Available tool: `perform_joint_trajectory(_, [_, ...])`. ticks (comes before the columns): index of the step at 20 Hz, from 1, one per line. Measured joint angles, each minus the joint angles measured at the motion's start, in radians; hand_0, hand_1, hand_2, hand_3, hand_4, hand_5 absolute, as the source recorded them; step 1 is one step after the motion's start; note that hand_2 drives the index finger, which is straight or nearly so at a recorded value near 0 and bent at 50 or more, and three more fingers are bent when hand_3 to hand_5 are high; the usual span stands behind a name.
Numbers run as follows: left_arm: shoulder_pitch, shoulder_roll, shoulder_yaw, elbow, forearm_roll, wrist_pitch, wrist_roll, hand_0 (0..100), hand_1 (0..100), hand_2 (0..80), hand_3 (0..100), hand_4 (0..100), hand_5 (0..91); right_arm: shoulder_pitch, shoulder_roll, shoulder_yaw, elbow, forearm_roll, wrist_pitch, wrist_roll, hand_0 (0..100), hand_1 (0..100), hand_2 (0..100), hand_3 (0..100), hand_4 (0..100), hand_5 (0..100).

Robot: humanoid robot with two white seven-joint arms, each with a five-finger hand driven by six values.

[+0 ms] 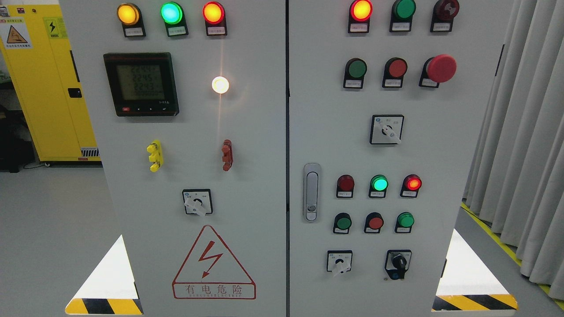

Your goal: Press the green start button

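Note:
A grey electrical cabinet point(264, 145) with two doors fills the head view. On the right door, a green push button point(356, 68) sits in the upper row, left of a red push button point(397, 68) and a red mushroom stop button point(441, 68). Lower down are two more green push buttons point(343, 223) point(405, 219) with a red one point(375, 222) between them. Above them a green lamp point(379, 183) is lit. No robot hand or arm is in view.
The left door carries a digital meter point(141, 83), lit lamps point(171, 12), a rotary switch point(197, 202) and a red hazard triangle point(213, 264). A door latch point(311, 192) is by the seam. A yellow cabinet point(44, 79) stands at left, grey curtains point(520, 132) at right.

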Motion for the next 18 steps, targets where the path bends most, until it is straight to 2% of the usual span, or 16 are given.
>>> perform_joint_trajectory(1, [0.000,-0.003,0.000,0.000,0.000,0.000,0.000,12,56,0.0,0,0,0.0,0.013,0.001,0.004,-0.048,0.010,0.009,0.000,22,47,0,0,4,5])
perform_joint_trajectory(4, [0.000,-0.010,-0.001,0.000,0.000,0.000,0.000,12,56,0.0,0,0,0.0,0.041,0.003,0.010,-0.193,0.066,0.029,0.010,21,48,0,9,10,9])
perform_joint_trajectory(10, [0.000,-0.019,-0.002,0.000,-0.001,-0.001,-0.001,12,56,0.0,0,0,0.0,0.056,0.010,0.004,-0.462,0.166,0.035,0.132,19,49,0,19,19,17])
perform_joint_trajectory(13, [0.000,-0.022,-0.002,0.000,-0.001,-0.003,-0.001,12,56,0.0,0,0,0.0,0.026,0.012,-0.007,-0.570,0.228,0.035,0.155,18,50,0,28,30,24])
perform_joint_trajectory(18, [0.000,-0.026,-0.002,0.000,-0.001,-0.006,-0.001,12,56,0.0,0,0,0.0,-0.066,0.023,-0.031,-0.711,0.326,0.031,0.162,18,52,0,35,38,31])
